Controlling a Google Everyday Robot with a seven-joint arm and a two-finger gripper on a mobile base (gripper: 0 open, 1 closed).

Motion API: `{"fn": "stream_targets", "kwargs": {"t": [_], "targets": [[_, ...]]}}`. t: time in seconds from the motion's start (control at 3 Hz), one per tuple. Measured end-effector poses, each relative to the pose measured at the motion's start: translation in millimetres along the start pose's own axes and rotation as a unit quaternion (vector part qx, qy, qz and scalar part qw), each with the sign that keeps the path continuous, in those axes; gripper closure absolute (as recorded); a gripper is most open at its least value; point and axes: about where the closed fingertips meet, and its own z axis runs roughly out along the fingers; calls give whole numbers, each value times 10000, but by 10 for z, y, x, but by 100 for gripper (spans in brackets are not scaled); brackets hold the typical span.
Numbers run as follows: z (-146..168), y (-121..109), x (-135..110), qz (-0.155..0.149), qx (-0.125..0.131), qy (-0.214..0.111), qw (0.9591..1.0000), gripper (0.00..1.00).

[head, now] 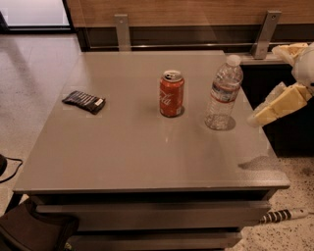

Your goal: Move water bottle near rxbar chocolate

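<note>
Camera view shows tool (261, 114) right of water bottle (223, 93).

Looks like an office break area or lobby to me, not a home. Speckled terrazzo floor (34, 63), wood-panelled wall (196, 10) with metal brackets (121, 29), and a plain grey surface (147, 162) with snack stuff on it: water bottle (223, 93), Coke can (171, 93), rxbar chocolate (84, 101). There's a power strip (284, 214) on the floor and a black bag (34, 230) bottom left. The robot's hand (258, 117) hangs just off the surface's right edge, near the bottle.
</note>
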Motion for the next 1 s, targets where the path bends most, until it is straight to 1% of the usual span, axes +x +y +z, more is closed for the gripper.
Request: {"fn": "stream_targets", "kwargs": {"t": [0.33,0.67,1.0], "targets": [[194,-72,42,264,261,-945,9948,0],[403,-77,-18,536,230,-1676,9841,0],[602,-36,-69,749,62,-2236,9718,0]]}}
